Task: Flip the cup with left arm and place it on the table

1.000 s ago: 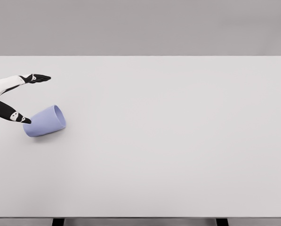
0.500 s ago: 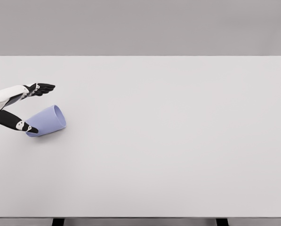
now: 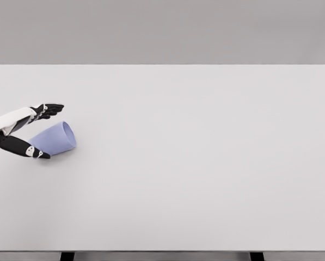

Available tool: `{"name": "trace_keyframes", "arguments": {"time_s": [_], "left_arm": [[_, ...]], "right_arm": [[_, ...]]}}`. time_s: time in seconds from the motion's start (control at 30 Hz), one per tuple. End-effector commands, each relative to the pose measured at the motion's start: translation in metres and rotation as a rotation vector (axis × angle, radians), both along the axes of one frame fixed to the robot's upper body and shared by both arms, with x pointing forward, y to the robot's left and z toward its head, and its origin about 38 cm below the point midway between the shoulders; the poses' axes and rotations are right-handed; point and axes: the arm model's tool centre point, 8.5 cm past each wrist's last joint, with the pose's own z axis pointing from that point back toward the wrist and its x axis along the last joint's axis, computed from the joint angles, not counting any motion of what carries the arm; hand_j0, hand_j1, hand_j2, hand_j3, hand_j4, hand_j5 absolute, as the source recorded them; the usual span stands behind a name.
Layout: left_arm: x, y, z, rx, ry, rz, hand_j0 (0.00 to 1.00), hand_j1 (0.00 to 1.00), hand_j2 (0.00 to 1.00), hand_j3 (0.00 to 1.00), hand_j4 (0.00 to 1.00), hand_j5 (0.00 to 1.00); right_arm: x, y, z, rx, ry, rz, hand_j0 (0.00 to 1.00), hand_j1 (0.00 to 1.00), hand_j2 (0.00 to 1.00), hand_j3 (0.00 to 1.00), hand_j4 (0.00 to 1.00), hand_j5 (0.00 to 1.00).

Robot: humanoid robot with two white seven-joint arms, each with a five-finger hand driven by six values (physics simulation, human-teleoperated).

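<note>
You have the small lavender plastic cup (image 3: 54, 139) lying on its side near the left edge of the wide pale grey surface (image 3: 195, 157), its open mouth turned toward the right and slightly away from you. Your left hand (image 3: 34, 130) comes in from the left edge and brackets the cup's closed end: the upper black fingers (image 3: 50, 109) reach out just above it, while the thumb crosses in front of its lower left part. The hand stands wide, not closed on the cup; whether it touches, you cannot tell.
</note>
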Motion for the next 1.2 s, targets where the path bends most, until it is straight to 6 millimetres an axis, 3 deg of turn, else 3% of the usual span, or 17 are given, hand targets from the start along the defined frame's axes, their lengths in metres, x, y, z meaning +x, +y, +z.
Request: {"name": "trace_keyframes", "arguments": {"time_s": [0.0,0.5,1.17], "left_arm": [[0.002,0.001,0.003,-0.007,-0.031,0.03,1.0,1.0,1.0,1.0,1.0,1.0],[0.0,-0.01,-0.017,-0.031,-0.017,0.021,1.0,1.0,1.0,1.0,1.0,1.0],[0.005,-0.004,-0.036,-0.029,-0.05,0.116,1.0,1.0,1.0,1.0,1.0,1.0]], "right_arm": [[0.0,0.0,0.0,0.0,0.0,-0.002,1.0,1.0,1.0,1.0,1.0,1.0],[0.0,0.0,0.0,0.0,0.0,0.0,1.0,1.0,1.0,1.0,1.0,1.0],[0.0,0.0,0.0,0.0,0.0,0.0,1.0,1.0,1.0,1.0,1.0,1.0]]}}
